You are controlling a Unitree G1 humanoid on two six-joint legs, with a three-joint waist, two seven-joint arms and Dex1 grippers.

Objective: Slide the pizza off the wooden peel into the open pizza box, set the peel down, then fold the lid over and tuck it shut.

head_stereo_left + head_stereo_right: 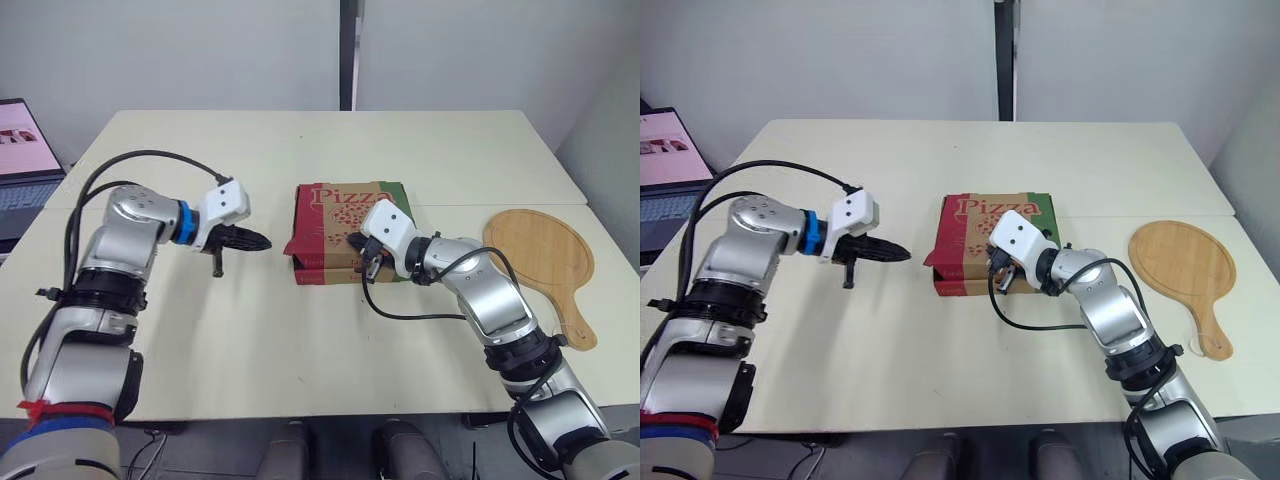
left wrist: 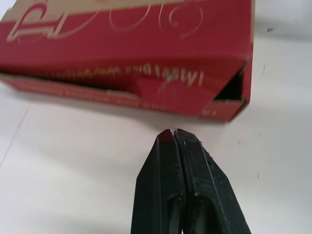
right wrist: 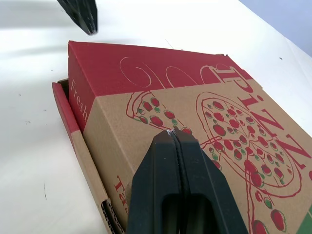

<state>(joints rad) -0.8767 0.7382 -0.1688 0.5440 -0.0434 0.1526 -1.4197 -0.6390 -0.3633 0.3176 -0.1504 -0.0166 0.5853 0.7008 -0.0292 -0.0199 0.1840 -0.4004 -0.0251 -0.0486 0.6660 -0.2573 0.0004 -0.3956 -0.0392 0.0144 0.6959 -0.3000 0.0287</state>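
Note:
The red and brown pizza box (image 1: 345, 228) lies mid-table with its printed lid folded down; the lid's left side flap (image 2: 161, 92) sticks out a little past the base. My right gripper (image 3: 174, 131) is shut, with its tips resting on the lid near the front edge (image 1: 357, 245). My left gripper (image 2: 174, 131) is shut and empty; it hovers just left of the box (image 1: 262, 241), pointing at that flap. The wooden peel (image 1: 541, 262) lies flat on the table to the right of the box, bare.
A laptop (image 1: 22, 165) sits off the table's far left. A seam runs across the white table (image 1: 300, 350) under the back of the box. Black cables loop from both wrists.

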